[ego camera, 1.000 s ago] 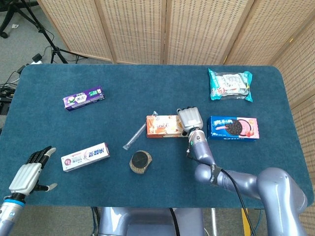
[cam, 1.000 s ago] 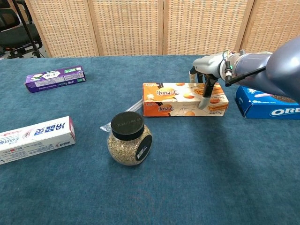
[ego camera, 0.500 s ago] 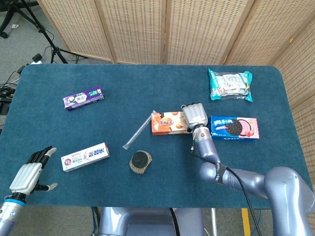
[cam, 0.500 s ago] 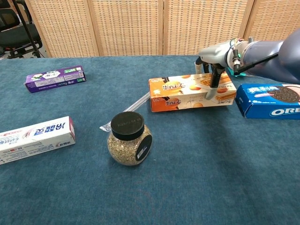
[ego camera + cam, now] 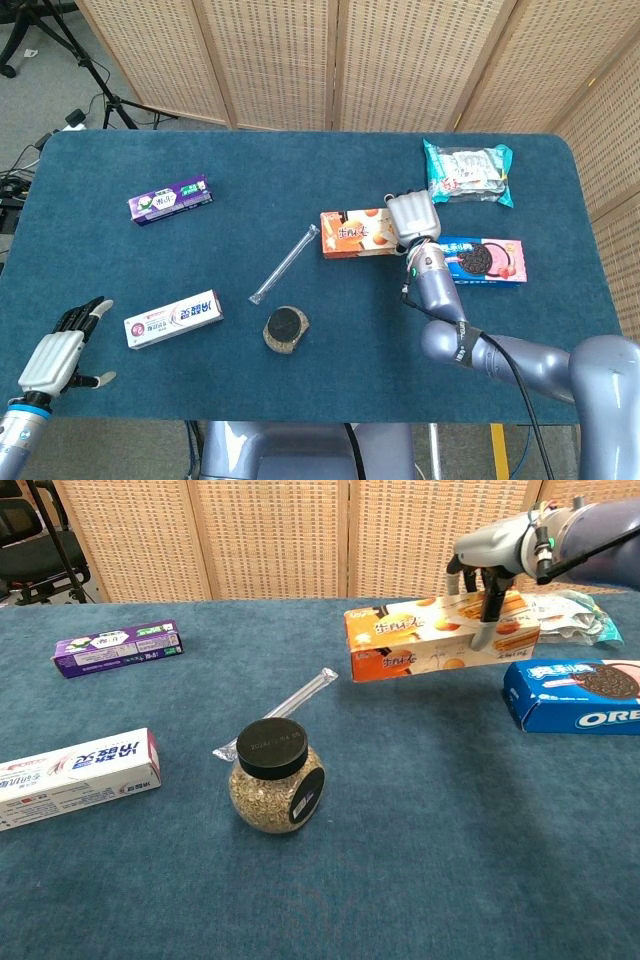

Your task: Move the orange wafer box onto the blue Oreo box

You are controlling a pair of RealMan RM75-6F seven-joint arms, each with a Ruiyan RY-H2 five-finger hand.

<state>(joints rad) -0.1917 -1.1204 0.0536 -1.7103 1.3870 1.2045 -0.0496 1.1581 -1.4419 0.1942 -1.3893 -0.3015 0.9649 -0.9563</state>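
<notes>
My right hand [image 5: 413, 216] [image 5: 486, 564] grips the right end of the orange wafer box [image 5: 357, 233] [image 5: 425, 638] and holds it in the air above the table, tilted a little. The blue Oreo box [image 5: 482, 260] [image 5: 578, 694] lies flat on the table just to the right of the lifted box and lower than it. My left hand [image 5: 55, 355] hovers open near the front left corner of the table, seen only in the head view.
A jar with a black lid [image 5: 286, 328] [image 5: 275, 777], a clear straw packet [image 5: 283, 264] [image 5: 285, 707], a white toothpaste box [image 5: 173, 318] [image 5: 72, 776], a purple box [image 5: 170, 199] [image 5: 117, 647] and a teal snack bag [image 5: 466, 171] [image 5: 571, 615] lie on the blue table [image 5: 300, 170].
My right hand has lifted the orange wafer box off the table and carried it up and to the right, toward the Oreo box. The left hand has stayed put.
</notes>
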